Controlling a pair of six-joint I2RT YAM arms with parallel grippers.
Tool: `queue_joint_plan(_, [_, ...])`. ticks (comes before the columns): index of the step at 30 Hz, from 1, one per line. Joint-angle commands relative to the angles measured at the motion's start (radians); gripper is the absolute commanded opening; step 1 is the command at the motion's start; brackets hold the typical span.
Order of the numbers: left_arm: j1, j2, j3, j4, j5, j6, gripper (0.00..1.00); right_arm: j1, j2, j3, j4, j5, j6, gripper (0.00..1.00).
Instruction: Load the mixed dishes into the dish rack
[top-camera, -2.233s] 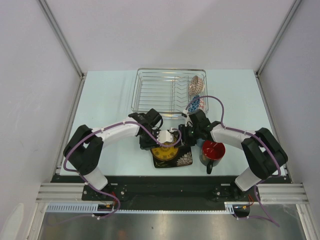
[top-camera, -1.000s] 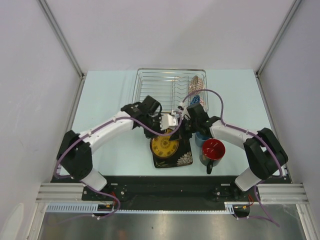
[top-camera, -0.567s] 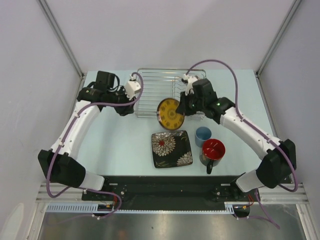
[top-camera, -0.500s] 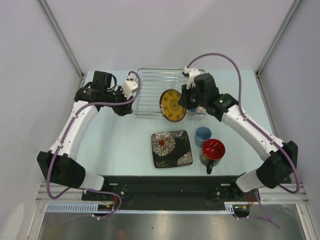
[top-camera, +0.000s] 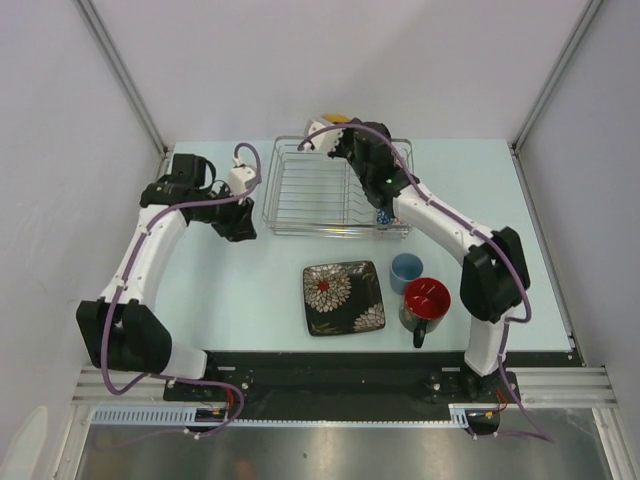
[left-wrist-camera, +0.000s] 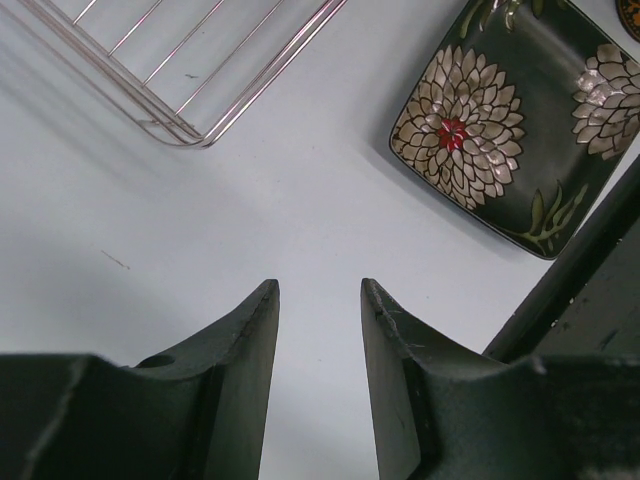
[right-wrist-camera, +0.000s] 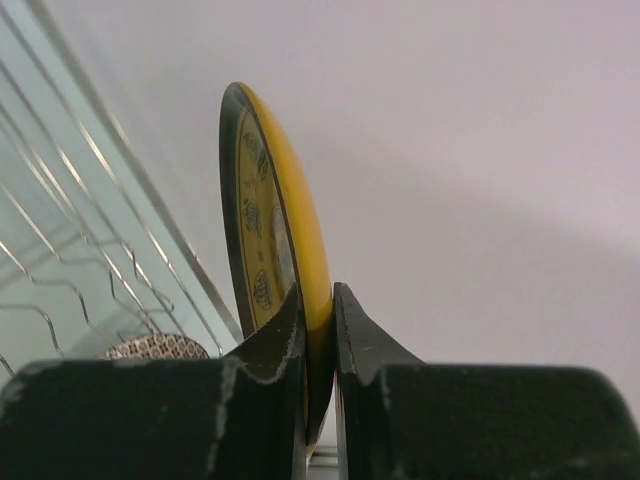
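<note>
The right tool (right-wrist-camera: 318, 295) is clamping the yellow plate (right-wrist-camera: 270, 200) at the far edge of the rack (top-camera: 330, 231), the left tool (left-wrist-camera: 319, 290) is gaping empty, and square plate (top-camera: 344, 297), cup (top-camera: 405, 269) and mug (top-camera: 424, 300) are waiting on the surface (top-camera: 250, 280).

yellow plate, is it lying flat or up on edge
On edge: the yellow plate stands nearly vertical, its rim pinched in the right end effector; from above only a sliver shows.

Bright, even light from above. A soft grey shadow lies on the bench (left-wrist-camera: 300, 220) just beside the rack (left-wrist-camera: 200, 60). Close to each wrist camera the dark fingers (left-wrist-camera: 240, 350) blur; the rack's wires look soft in the right wrist view.
</note>
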Motion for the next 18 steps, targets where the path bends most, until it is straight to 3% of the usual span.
queue_joint_plan(1, [0.028, 0.008, -0.011, 0.029, 0.059, -0.015, 0.43, -0.037, 0.047, 0.064, 0.076, -0.021, -0.246, 0.0])
queue_joint_plan(12, [0.04, 0.094, -0.005, 0.066, 0.056, -0.041, 0.44, -0.136, 0.001, 0.068, -0.265, -0.36, -0.114, 0.0])
queue_joint_plan(18, [0.04, 0.117, 0.008, 0.07, 0.05, -0.049, 0.44, -0.185, 0.027, 0.077, -0.342, -0.492, -0.098, 0.0])
